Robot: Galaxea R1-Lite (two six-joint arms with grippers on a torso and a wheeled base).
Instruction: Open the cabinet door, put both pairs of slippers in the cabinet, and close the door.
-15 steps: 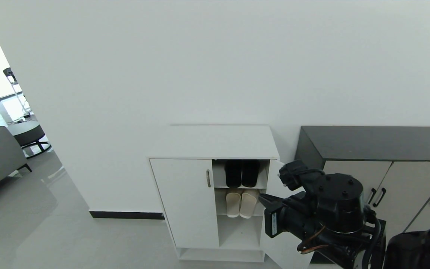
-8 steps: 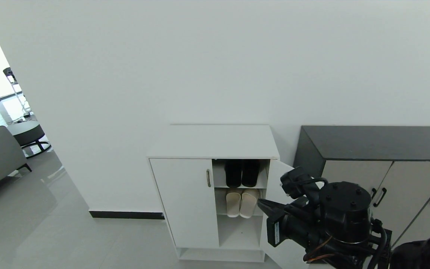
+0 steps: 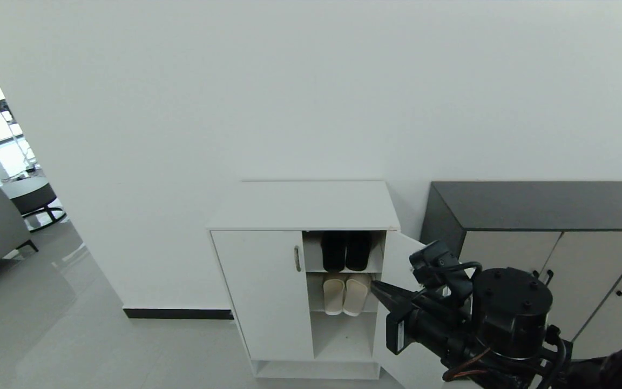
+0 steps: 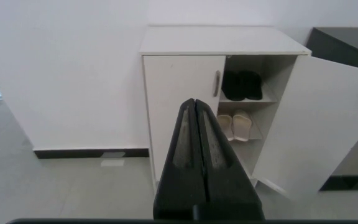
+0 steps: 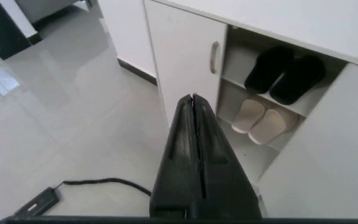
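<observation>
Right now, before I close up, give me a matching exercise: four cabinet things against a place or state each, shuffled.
Things:
1. black slippers
2. beige slippers
3. left door
4. right door

Place or state:
A. swung open
B. on the top shelf
C. shut
D. on the middle shelf

Pairs: 1-B, 2-D, 3-C, 4-A.

White wall (image 3: 311, 81), grey floor (image 3: 73, 346), dark-topped sideboard (image 3: 538, 205)
</observation>
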